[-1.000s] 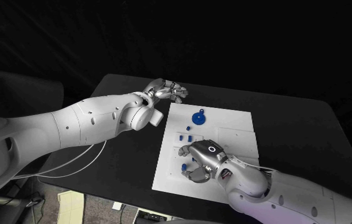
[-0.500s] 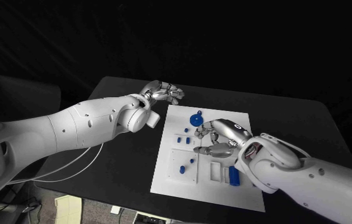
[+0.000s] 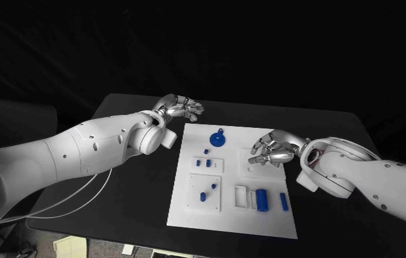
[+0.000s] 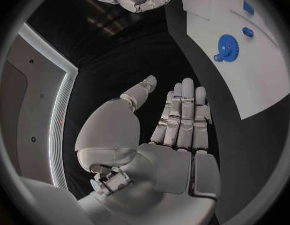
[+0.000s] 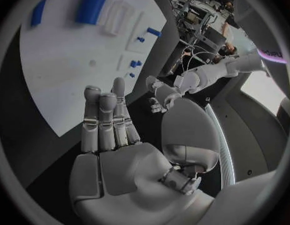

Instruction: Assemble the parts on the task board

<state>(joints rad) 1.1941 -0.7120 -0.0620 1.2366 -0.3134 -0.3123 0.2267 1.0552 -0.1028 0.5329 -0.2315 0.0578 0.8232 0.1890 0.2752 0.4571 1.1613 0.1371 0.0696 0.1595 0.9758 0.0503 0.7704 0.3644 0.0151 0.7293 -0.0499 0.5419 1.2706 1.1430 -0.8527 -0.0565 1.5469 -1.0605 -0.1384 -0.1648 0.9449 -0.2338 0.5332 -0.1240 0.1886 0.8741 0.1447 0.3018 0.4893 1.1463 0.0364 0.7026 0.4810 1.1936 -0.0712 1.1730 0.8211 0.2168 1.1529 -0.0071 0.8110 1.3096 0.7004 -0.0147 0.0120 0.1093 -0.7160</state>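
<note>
The white task board [image 3: 239,220] lies in the middle of the black table. On it are a blue gear [image 3: 218,139], several small blue pegs [image 3: 204,163], a blue cylinder [image 3: 262,199] and a thin blue piece [image 3: 283,201]. My right hand [image 3: 272,148] hovers over the board's far right part, fingers straight, holding nothing. My left hand [image 3: 178,107] hangs over the bare table beyond the board's far left corner, also holding nothing. In the left wrist view my left hand's [image 4: 179,122] fingers are straight, with the gear [image 4: 227,47] beyond them. The right wrist view shows my right hand [image 5: 110,127], the board [image 5: 63,70] and the cylinder [image 5: 91,2].
Black table [image 3: 127,176] surrounds the board on all sides. Shallow white recessed blocks [image 3: 241,195] sit on the board beside the cylinder. The right wrist view shows my left hand [image 5: 160,97] past the board's edge.
My right hand has lifted off the board's near middle and moved to its far right side, uncovering the cylinder and pegs. The left hand has stayed in place. The camera has shifted.
</note>
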